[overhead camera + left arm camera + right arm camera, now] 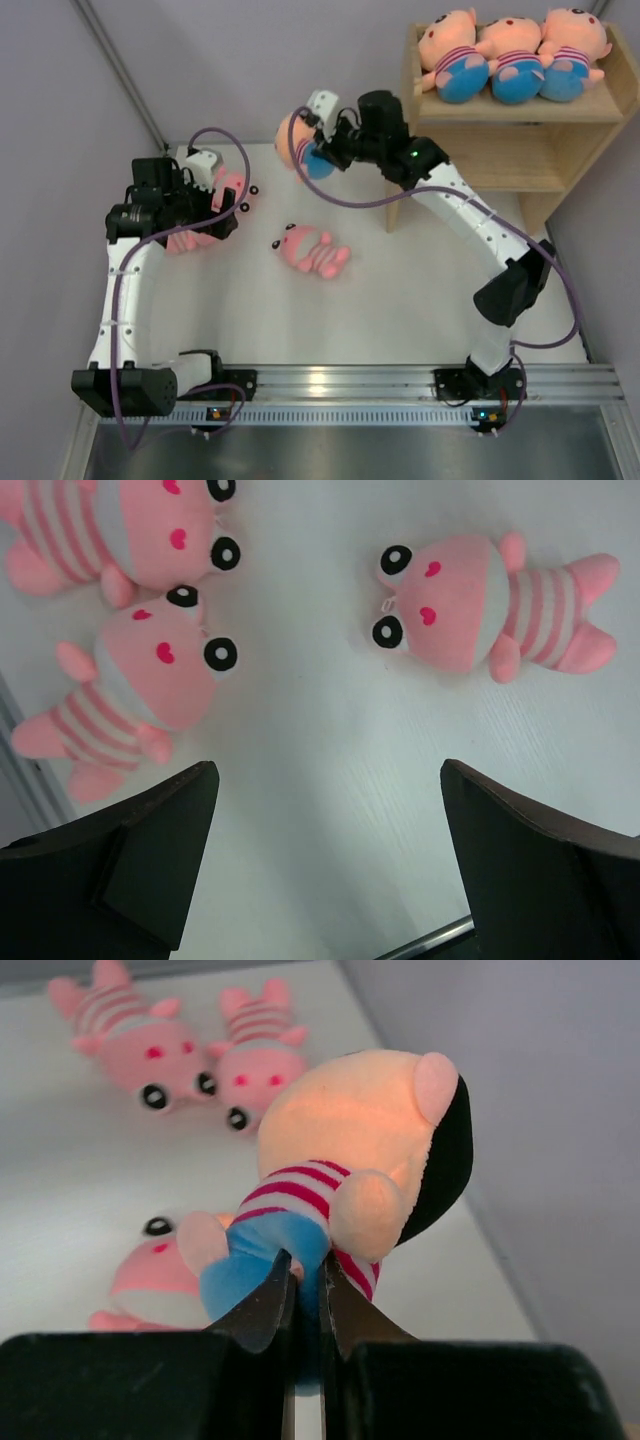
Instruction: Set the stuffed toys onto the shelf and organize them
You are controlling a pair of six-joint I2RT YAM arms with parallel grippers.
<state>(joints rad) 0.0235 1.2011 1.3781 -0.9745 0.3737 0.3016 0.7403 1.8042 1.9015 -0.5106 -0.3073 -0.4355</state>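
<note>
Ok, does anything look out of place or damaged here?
Nothing looks damaged or spilled. The right gripper pinches the peach-faced plush doll in a pink-striped shirt by only its blue bottom, head sticking out unsupported. Three all-pink striped plush dolls lie scattered on the white table, facing different ways.

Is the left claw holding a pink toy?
No, the left gripper hangs open over the table; the pink toys lie apart from it.

The right hand (305, 1282) pinches the blue bottom of a peach-faced doll (350, 1130) above the table (70, 1170), where three pink striped toys (135, 1045) lie beyond.
</note>
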